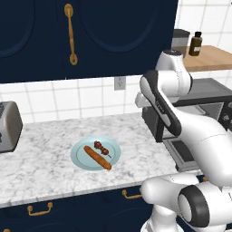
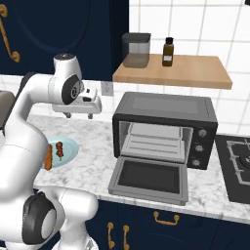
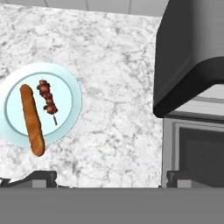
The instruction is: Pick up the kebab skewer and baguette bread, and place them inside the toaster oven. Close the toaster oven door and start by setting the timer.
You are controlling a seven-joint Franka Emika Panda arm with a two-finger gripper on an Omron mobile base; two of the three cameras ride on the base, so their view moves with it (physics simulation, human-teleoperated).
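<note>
A pale blue plate (image 1: 86,163) on the marble counter carries the baguette bread (image 1: 97,157), a long orange-brown loaf, and beside it the short kebab skewer (image 1: 102,148) with dark red chunks. In the hand view the baguette bread (image 3: 32,119) lies left of the kebab skewer (image 3: 48,101). The dark grey toaster oven (image 2: 166,110) stands to the right, and its door (image 2: 149,179) is folded down flat, open. My gripper (image 2: 79,115) hovers well above the counter between plate and oven, open and empty. Its fingertips (image 3: 43,176) rise wide apart at the bottom of the hand view.
A silver toaster (image 1: 9,127) sits at the counter's far left. Above the oven a wooden shelf (image 2: 195,73) holds a dark canister (image 2: 135,49) and a brown bottle (image 2: 167,51). A stove top (image 2: 237,161) lies right of the oven. Dark blue cabinets hang overhead.
</note>
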